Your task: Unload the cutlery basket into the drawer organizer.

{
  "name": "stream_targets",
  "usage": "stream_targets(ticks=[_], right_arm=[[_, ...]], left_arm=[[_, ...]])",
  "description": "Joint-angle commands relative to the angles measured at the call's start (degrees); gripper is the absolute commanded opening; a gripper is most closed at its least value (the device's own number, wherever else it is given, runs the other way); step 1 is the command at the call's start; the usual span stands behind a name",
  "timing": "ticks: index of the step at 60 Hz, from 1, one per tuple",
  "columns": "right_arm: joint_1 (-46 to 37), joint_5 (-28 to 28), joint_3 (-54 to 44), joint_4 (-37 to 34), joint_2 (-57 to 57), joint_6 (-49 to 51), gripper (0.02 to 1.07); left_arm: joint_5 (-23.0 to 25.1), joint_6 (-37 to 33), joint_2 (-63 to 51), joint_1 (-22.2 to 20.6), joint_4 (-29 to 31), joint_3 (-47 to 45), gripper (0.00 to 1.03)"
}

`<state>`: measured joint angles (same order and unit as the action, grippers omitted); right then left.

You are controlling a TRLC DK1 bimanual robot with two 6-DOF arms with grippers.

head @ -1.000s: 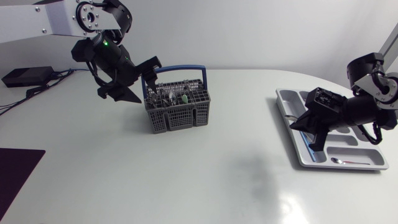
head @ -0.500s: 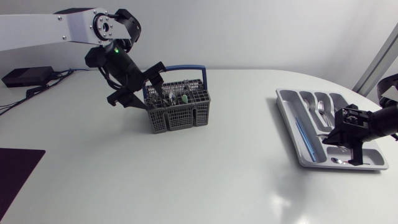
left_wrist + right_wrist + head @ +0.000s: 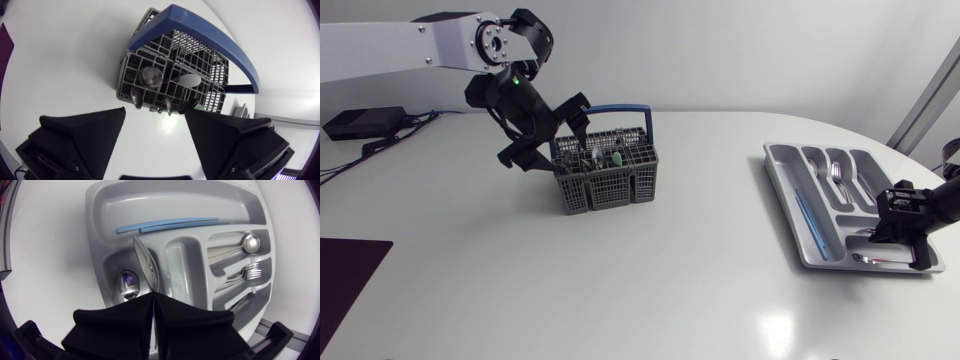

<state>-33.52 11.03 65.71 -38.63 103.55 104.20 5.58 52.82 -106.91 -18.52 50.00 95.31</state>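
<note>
Left jaws gape open over the cutlery basket just left of the bench's centre; my right jaws, closed on a spoon, hang over the near end of the drawer organizer.

This is a robotics lab bench, not a kitchen. Two robot arms, the left arm with silver-grey links and black joints and the right arm, work over a wide, plain white table. A green status light glows on the left arm. A black box with cables sits at the table's far left corner. The cutlery basket and the drawer organizer stand well apart on the bare tabletop, staged as test props.
</note>
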Motion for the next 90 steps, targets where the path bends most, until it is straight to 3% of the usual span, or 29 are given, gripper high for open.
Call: stream_targets(ticks=[1, 8, 24, 35, 43, 46, 53, 62, 66, 71, 90], right_arm=[[-0.58, -1.89, 1.70, 0.66, 2.62, 3.02, 0.08], [-1.20, -3.20, 2.67, 1.19, 3.59, 4.25, 0.08], [-2.25, -6.10, 1.44, 2.68, 3.86, 7.86, 0.09], [-2.34, -4.96, 0.64, 4.35, 1.66, 7.07, 0.45], [-1.81, -4.26, -0.32, 4.62, -0.19, 6.36, 0.49], [-1.55, -3.64, -0.50, 4.62, -0.72, 5.75, 0.49], [-0.06, -1.97, -0.67, 4.35, -2.12, 2.14, 0.62], [2.58, 0.05, -2.52, 4.18, -5.11, -1.63, 0.64], [3.99, 1.19, -3.66, 4.18, -6.60, -2.87, 0.71], [6.10, 1.37, -5.33, 4.18, -8.45, -4.45, 0.91], [11.98, 1.45, -10.96, 4.71, -12.23, -7.79, 0.92]], left_arm=[[-0.66, 2.38, -0.31, -0.72, -1.04, -0.91, 0.89], [-0.75, 3.17, -0.66, -1.08, -1.48, -1.00, 0.94], [-0.75, 3.96, -1.46, -0.99, -1.92, -1.62, 0.94], [-0.75, 4.14, -1.81, -0.46, -2.19, -1.62, 0.93], [-0.84, 4.14, -1.28, -0.20, -2.45, -2.76, 0.92], [-1.01, 4.14, -0.93, -0.20, -2.80, -3.46, 0.89], [-2.07, 4.31, 0.74, -0.20, -5.70, -6.98, 0.83], [-3.39, 4.58, 2.06, 0.24, -8.60, -9.53, 0.71], [-3.56, 4.58, 2.32, 0.59, -9.30, -10.05, 0.63], [-3.74, 4.66, 2.59, 0.95, -9.83, -10.49, 0.58], [-2.24, 4.49, 6.28, 1.30, -12.38, -13.13, 0.58]])
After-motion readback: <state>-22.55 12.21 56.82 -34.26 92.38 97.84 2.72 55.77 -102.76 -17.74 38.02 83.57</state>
